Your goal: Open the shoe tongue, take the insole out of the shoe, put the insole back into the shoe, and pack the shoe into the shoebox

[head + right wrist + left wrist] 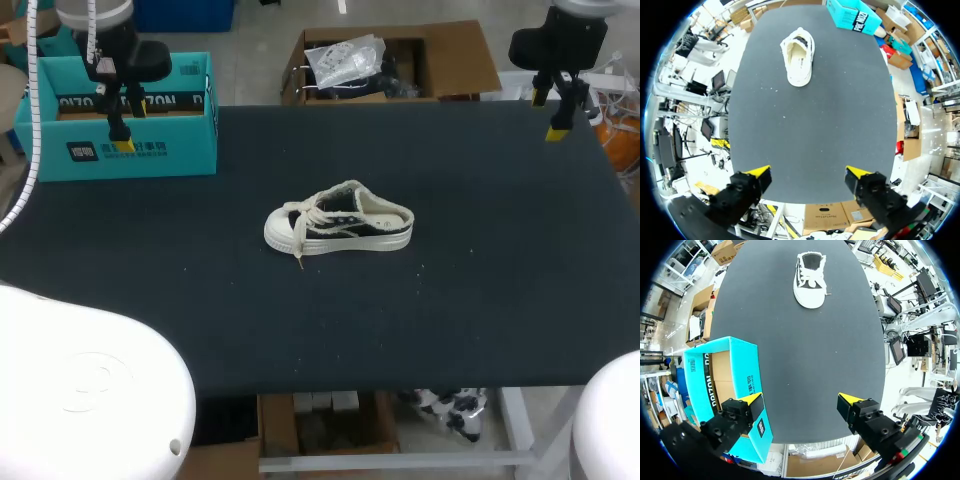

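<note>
A cream and black canvas shoe (338, 228) with loose white laces lies on its sole in the middle of the black table (480, 300), toe pointing left. It shows far ahead of both grippers in the wrist views, as the shoe (811, 279) and the shoe (798, 55). A teal shoebox (120, 125) stands open at the back left; the shoebox (727, 385) lies under my left finger, and the shoebox (855, 15) shows at the table's far end. My left gripper (125, 125) hangs open above the box, empty (801, 404). My right gripper (552, 112) is open and empty over the back right corner (809, 175).
The shoe and the shoebox are the only things on the black table. The box takes up the back left corner. The front edge (400, 385) runs across the lower part of the head view.
</note>
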`<state>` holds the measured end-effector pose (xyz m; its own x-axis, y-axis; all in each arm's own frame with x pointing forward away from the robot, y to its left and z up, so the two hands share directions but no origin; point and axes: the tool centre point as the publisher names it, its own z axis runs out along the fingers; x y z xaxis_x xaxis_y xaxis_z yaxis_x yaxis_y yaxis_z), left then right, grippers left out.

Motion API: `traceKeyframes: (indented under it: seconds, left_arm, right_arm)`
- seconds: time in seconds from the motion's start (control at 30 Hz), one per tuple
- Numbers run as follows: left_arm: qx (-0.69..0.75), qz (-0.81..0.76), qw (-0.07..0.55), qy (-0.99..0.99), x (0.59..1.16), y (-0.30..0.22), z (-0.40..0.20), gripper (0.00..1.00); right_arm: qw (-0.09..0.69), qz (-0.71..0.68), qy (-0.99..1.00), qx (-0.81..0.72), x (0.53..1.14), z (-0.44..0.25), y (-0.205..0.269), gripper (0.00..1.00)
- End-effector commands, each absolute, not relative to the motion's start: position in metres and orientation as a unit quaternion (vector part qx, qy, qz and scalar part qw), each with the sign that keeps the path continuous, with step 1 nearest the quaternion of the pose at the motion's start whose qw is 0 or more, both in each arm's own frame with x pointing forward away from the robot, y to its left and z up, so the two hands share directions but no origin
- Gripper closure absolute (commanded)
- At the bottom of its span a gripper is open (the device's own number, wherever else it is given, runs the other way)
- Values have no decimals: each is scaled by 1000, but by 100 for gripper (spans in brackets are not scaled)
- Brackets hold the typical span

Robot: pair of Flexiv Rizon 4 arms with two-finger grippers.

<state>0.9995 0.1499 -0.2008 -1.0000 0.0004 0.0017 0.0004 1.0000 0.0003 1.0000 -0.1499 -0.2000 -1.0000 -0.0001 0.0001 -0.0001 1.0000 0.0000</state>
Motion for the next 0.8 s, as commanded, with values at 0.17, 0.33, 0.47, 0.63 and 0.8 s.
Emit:
traceKeyframes:
  seconds: [0.17, 0.33, 0.47, 0.63, 0.8]
  left_arm:
    - [11, 1, 2, -1000, 995, 148, -196, 0]
    - [65, 27, 32, -997, 989, 141, -197, 0]
    - [148, 24, 57, -987, 986, 131, -201, 0]
    - [225, 5, 71, -972, 982, 113, -207, 0]
    - [281, -4, 78, -956, 976, 94, -215, 0]
  right_arm:
    - [-3, -24, -1000, -4, 1001, -198, -148, 0]
    - [-12, -98, -995, -34, 1005, -211, -133, 0]
    - [-12, -146, -988, -51, 1001, -228, -118, 0]
    - [-10, -195, -979, -65, 997, -248, -94, 0]
    - [-5, -228, -971, -68, 990, -266, -66, 0]
